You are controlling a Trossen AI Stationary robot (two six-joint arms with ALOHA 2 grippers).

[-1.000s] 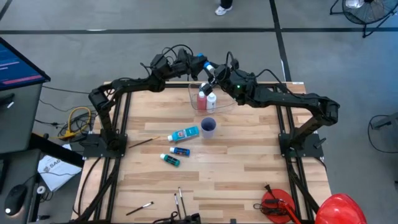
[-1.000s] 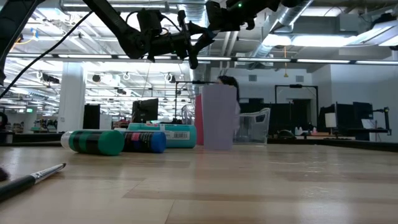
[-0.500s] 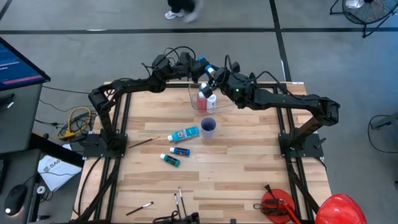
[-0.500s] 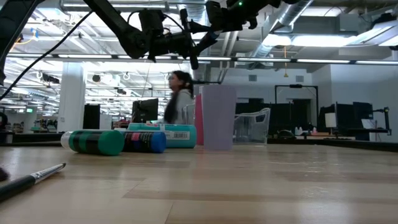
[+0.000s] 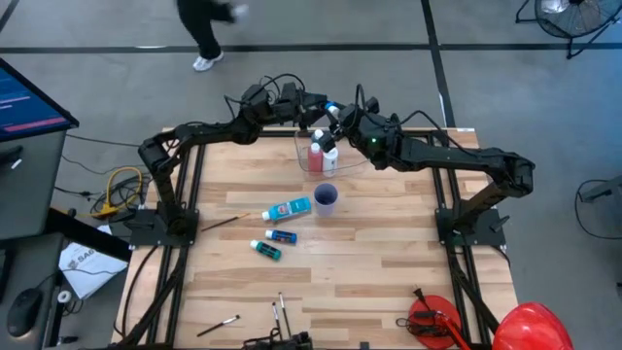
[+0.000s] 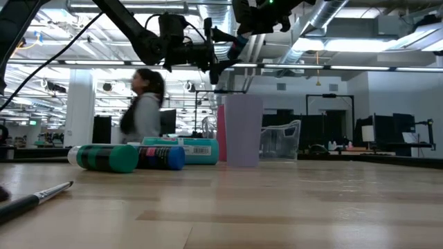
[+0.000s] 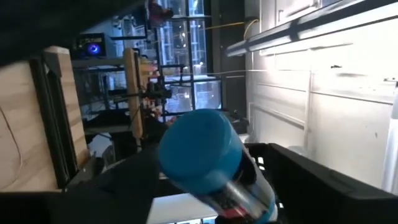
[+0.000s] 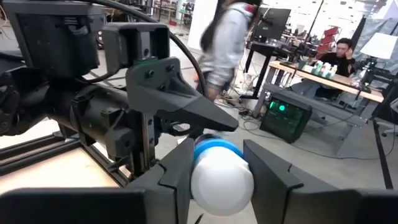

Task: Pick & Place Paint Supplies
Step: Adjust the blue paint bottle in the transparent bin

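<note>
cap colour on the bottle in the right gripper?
White, on a blue bottle; the right wrist view shows it best.

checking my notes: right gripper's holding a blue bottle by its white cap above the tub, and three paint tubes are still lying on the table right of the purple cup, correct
One thing is off: the three paint tubes lie left of the purple cup, not right of it, as the high view shows. The rest holds: the right gripper grips the blue bottle by its white cap above the tub.
</note>
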